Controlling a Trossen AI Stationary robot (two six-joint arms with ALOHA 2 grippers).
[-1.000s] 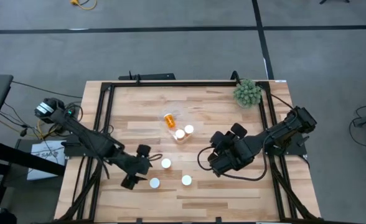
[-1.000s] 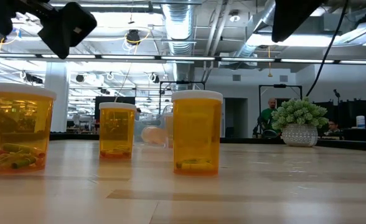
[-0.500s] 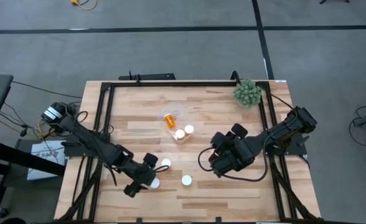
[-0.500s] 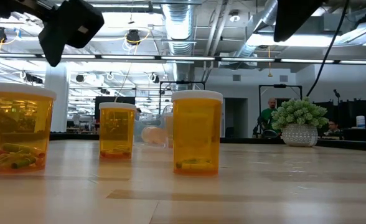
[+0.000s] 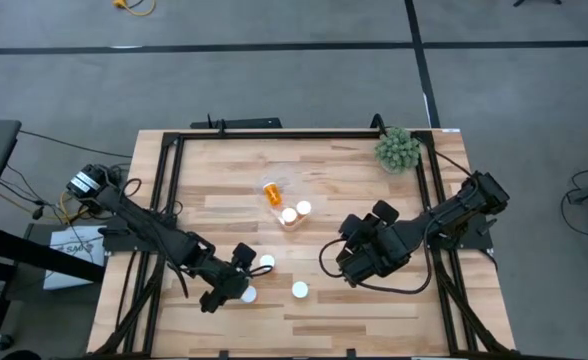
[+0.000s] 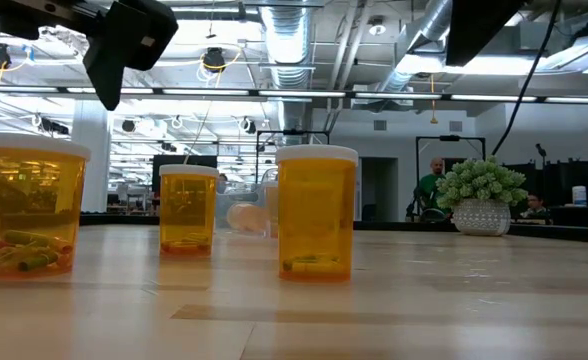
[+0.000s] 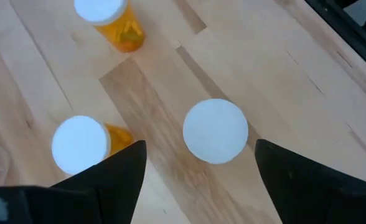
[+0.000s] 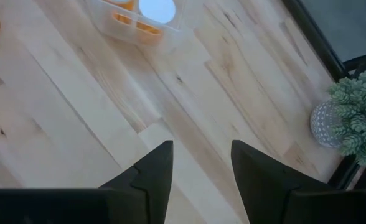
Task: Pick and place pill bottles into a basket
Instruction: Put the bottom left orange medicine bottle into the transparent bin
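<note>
Three white-capped, translucent orange pill bottles stand loose on the pale wooden bench (image 5: 374, 200), at (image 5: 247, 295), (image 5: 267, 262) and (image 5: 300, 290), while two more (image 5: 289, 215) sit upright in the small clear plastic basket (image 5: 292, 222) mid-bench, and one (image 5: 272, 192) lies on its side in it too. The left hand (image 7: 198, 165) hovers over the nearest loose bottle, fingers spread wide on either side of its cap. The right hand (image 8: 201, 168) hangs above bare bench near the green spiky plant ball (image 5: 397, 149), fingers apart and holding nothing.

Four cameras, one bench

High view looks straight down on the whole bench (image 5: 354, 200); low view sits at bench-top level, close behind three pill bottles (image 6: 316, 212), facing the room. Wrist views look down close; the left shares those bottles.
</note>
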